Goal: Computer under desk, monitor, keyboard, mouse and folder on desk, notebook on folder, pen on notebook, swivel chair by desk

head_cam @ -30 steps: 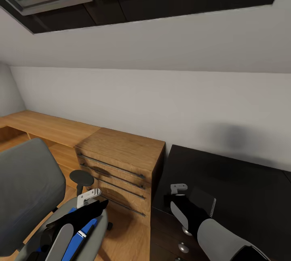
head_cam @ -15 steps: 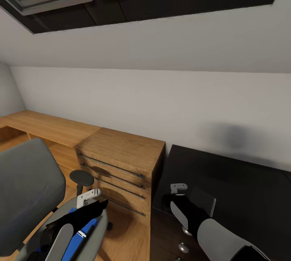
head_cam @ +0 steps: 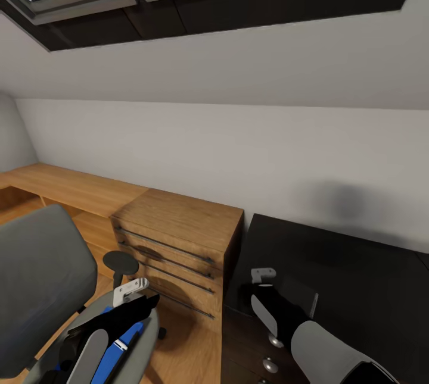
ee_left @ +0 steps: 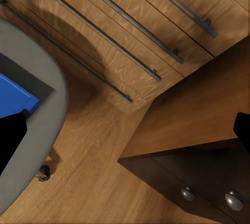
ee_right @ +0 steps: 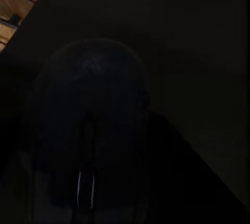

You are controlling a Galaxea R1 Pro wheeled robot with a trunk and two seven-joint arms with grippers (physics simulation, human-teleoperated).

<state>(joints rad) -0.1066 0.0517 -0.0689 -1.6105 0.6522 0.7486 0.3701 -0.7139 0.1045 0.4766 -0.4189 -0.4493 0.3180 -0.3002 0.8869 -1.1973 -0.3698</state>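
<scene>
Mouse: dead ahead of my right gripper, centre frame, long axis vertical.
Right fingers: can't tell.
Left fingers: can't tell either.

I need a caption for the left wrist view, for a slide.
Blue folder on grey swivel chair, beside wooden dresser drawers and desk drawer unit.
</scene>
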